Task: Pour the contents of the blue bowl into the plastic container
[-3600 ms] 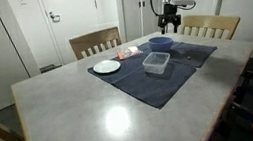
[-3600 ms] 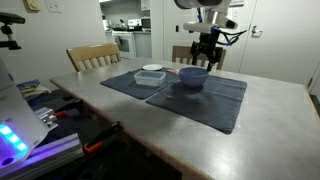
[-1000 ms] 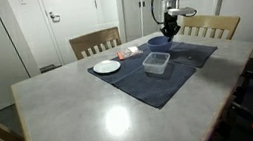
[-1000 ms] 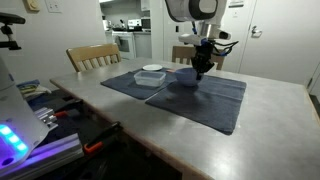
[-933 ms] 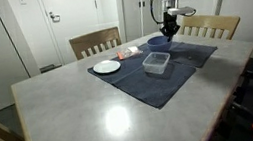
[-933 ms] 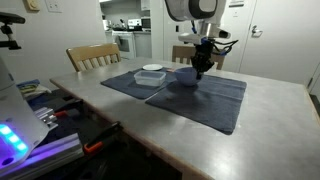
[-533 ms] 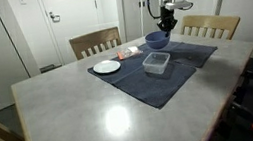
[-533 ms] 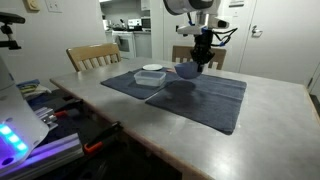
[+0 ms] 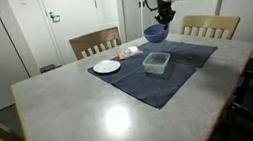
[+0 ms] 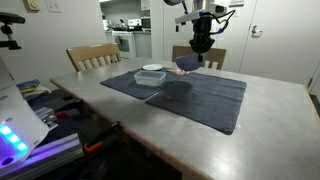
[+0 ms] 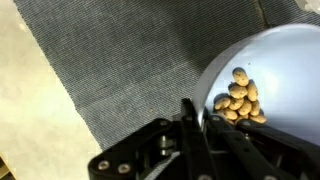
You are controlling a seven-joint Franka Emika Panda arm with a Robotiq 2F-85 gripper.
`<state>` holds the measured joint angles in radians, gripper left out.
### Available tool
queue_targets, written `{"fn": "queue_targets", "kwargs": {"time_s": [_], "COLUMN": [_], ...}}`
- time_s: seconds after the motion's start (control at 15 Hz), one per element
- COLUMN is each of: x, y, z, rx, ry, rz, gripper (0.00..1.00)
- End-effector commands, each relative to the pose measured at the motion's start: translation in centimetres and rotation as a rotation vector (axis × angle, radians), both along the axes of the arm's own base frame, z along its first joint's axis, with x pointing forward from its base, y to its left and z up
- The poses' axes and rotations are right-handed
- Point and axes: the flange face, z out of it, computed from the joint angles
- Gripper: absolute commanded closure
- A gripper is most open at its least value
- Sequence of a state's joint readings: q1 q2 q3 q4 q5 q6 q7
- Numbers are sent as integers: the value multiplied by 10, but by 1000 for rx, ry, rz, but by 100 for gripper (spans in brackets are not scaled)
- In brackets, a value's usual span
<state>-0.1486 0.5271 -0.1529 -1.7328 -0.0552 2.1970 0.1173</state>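
Note:
In both exterior views the blue bowl (image 9: 155, 34) (image 10: 187, 62) hangs in the air above the far side of the dark mat, and my gripper (image 9: 164, 18) (image 10: 197, 46) is shut on its rim from above. The wrist view shows the bowl (image 11: 285, 60) tilted a little, with a heap of small tan nuts (image 11: 240, 98) lying against the wall close to my gripper (image 11: 197, 112), whose fingers pinch the rim. The clear plastic container (image 9: 157, 63) (image 10: 152, 74) stands on the mat, lower than the bowl and off to one side of it.
A dark grey cloth mat (image 9: 159, 84) (image 10: 205, 95) covers part of the pale table. A white plate (image 9: 107, 66) lies at the mat's corner, with a small reddish item (image 9: 127, 52) behind it. Wooden chairs (image 9: 95, 43) (image 9: 211, 25) stand at the far edge.
The gripper came down onto the bowl's rim, shut on it, and has raised the bowl off the mat. The container and plate have not moved.

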Motion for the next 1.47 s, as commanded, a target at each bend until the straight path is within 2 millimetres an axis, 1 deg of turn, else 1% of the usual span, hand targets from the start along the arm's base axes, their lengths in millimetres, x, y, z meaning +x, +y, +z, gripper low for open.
{"fn": "queue_targets", "kwargs": {"time_s": [0.0, 0.27, 0.6, 0.73, 0.93, 1.07, 1.2, 1.4], "x": [2, 3, 4, -3, -14, -23, -31, -43], "y": [19, 45, 74, 90, 108, 116, 125, 137], "z": [14, 12, 20, 25, 33, 33, 30, 18], "rx": [-35, -31, -63, -82, -105, -115, -117, -118], "ry": [38, 44, 62, 89, 137, 167, 184, 197], "rz": [-11, -45, -98, -108, -92, -73, -65, -72], "gripper": [99, 99, 99, 99, 99, 99, 99, 99]}}
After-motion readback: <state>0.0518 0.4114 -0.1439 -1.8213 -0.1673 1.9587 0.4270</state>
